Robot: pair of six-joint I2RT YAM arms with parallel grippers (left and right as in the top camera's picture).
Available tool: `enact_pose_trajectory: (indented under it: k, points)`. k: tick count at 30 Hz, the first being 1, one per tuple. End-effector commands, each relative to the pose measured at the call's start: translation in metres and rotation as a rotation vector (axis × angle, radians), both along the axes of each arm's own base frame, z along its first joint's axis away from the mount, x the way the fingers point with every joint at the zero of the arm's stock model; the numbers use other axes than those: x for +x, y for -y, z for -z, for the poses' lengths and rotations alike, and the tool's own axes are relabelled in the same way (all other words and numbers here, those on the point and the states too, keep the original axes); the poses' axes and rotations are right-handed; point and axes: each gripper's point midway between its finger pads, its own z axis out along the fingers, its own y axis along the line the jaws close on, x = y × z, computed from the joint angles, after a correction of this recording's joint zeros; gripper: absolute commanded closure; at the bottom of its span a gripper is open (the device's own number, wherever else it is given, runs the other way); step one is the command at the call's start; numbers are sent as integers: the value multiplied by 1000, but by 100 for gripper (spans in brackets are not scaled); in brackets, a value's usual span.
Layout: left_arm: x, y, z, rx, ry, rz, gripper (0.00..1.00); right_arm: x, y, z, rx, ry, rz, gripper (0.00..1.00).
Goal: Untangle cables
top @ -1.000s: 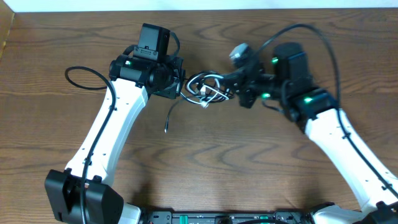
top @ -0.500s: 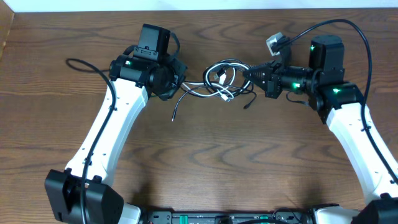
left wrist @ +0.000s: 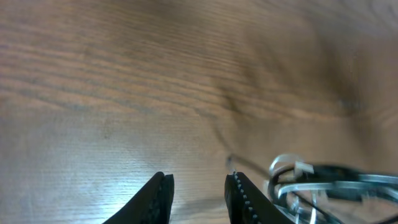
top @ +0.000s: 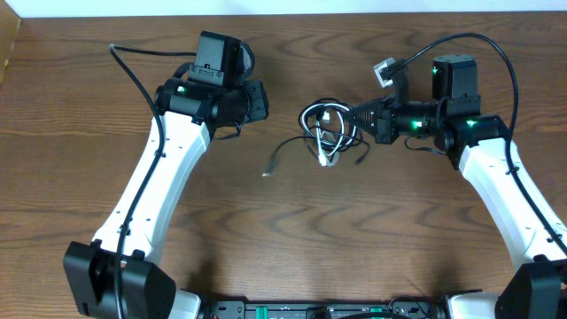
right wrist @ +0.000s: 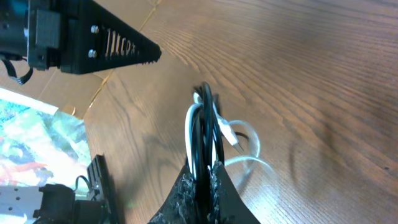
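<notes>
Overhead, the cables (top: pixel 326 131) hang as one looped black-and-white bundle between the grippers, so I judge the untangling barely begun. The right gripper (right wrist: pixel 202 182) pinches the loops tight. The left gripper (left wrist: pixel 196 186) stands narrowly parted, empty, apart from the bundle.

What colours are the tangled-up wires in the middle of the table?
One black, one white. The cables show clearest in the right wrist view.
</notes>
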Motion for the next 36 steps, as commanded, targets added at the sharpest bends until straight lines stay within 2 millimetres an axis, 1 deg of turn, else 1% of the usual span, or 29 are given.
enact_pose_trajectory:
  k: [1,2,3,7,9,12,14,16,18,21,25,29,32,36]
  points:
    - [-3,4,-25,5,94,104,64,0,-1,-6,11,21,-19,99]
    - [-3,4,-28,3,103,105,59,0,-1,-6,11,21,-19,99]
    - [-4,6,-31,-2,116,126,57,-1,-2,-6,11,20,-19,99]
    - [-10,28,-38,-85,145,270,56,-2,-3,-9,25,26,-33,99]
    - [-13,39,-35,-119,139,323,56,-4,-5,-12,42,36,-54,99]
    - [-11,43,-23,-118,107,329,56,-8,-9,-18,76,43,-88,99]
    - [-12,51,-18,-146,99,376,56,-13,-11,-24,107,46,-121,99]
    - [-12,62,-18,-199,110,437,56,-18,-14,-28,134,56,-155,99]
    - [-11,66,-20,-218,126,462,55,-20,-14,-30,146,55,-167,99]
    - [-9,67,-23,-222,144,468,55,-23,-15,-33,161,55,-181,99]
    - [-13,74,-26,-254,158,522,52,-25,-14,-37,184,56,-196,99]
    - [-14,77,-21,-270,143,542,52,-26,-13,-39,196,57,-206,99]
    - [-15,75,-19,-265,148,560,52,-25,-13,-38,193,57,-202,99]
    - [-18,72,-32,-343,184,619,51,-23,-11,-37,187,58,-192,99]
